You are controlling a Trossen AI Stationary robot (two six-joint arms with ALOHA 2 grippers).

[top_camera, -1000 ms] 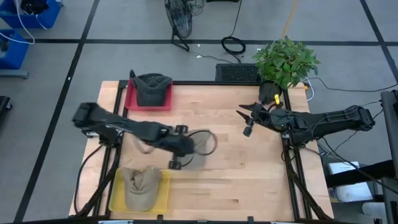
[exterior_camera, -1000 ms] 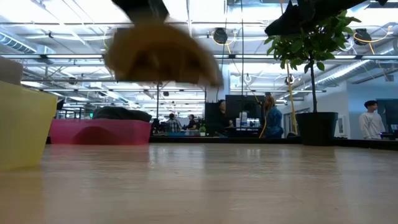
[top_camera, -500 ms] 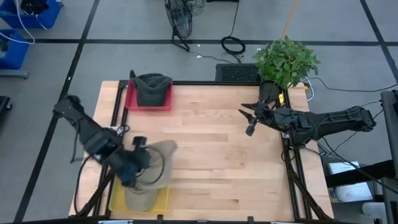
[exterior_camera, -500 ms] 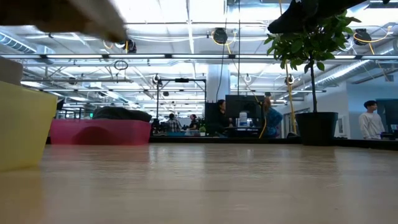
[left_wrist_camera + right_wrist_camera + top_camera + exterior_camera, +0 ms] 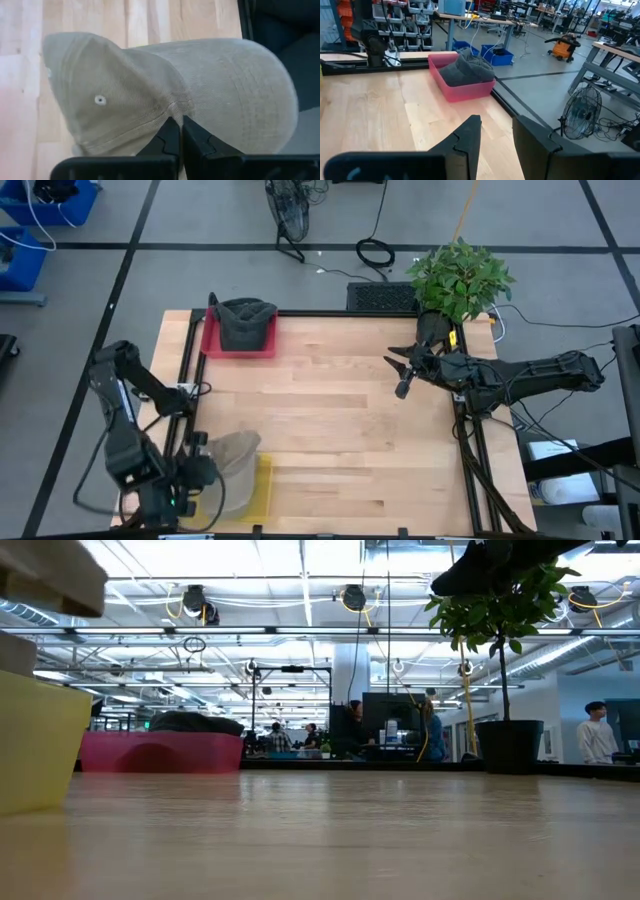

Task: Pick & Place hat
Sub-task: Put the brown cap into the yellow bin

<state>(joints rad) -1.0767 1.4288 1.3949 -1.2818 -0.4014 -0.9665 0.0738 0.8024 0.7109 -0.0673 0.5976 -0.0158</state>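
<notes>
Down at the lower left, the left gripper [image 5: 175, 131] stands pinched on the tan hat [image 5: 232, 455], hanging right over the yellow bin [image 5: 262, 490]; right gripper [image 5: 402, 370] waits agape, upper right.

No writing, label, brand, number or sign can be read anywhere here. The tan hat [image 5: 170, 95] shows only plain fabric and a small eyelet, with no logo on the part that faces me. The red bin [image 5: 238, 340] and the yellow bin [image 5: 262, 485] on the tabletop [image 5: 350, 430] carry no markings that I can make out. Beyond the tabletop, the screens and shelves in the room are too far off for any lettering on them to be legible.
</notes>
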